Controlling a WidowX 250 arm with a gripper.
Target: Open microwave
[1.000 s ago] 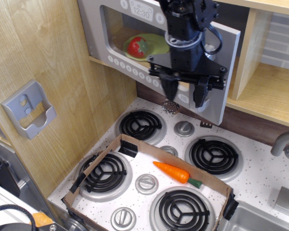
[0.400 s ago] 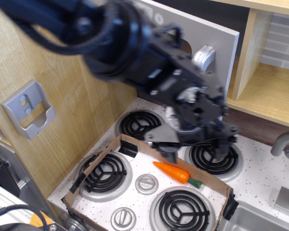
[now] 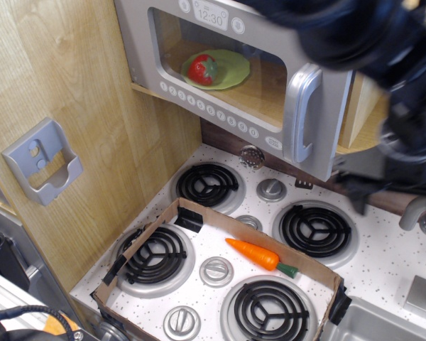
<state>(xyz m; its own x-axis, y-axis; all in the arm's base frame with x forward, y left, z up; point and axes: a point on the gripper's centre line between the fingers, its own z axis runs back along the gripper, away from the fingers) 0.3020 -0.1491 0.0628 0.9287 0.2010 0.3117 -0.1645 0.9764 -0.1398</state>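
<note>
- observation.image shows the microwave (image 3: 234, 78) mounted up top between wooden cabinet walls, above the toy stove (image 3: 270, 227) — its display reads 12:30 (image 3: 209, 15).
- Its silver handle (image 3: 303, 114) stands vertical at the door's right edge; a row of round white buttons (image 3: 206, 110) runs below the window, their digits too small to read.
- Inside, a strawberry (image 3: 201, 69) lies on a green plate (image 3: 231, 67).
- The claw (image 3: 405, 135) is a dark blur at right — spread or pressed together, I cannot tell.
- A carrot (image 3: 259, 256) lies in the cardboard frame (image 3: 149, 231) on the stove.
</note>
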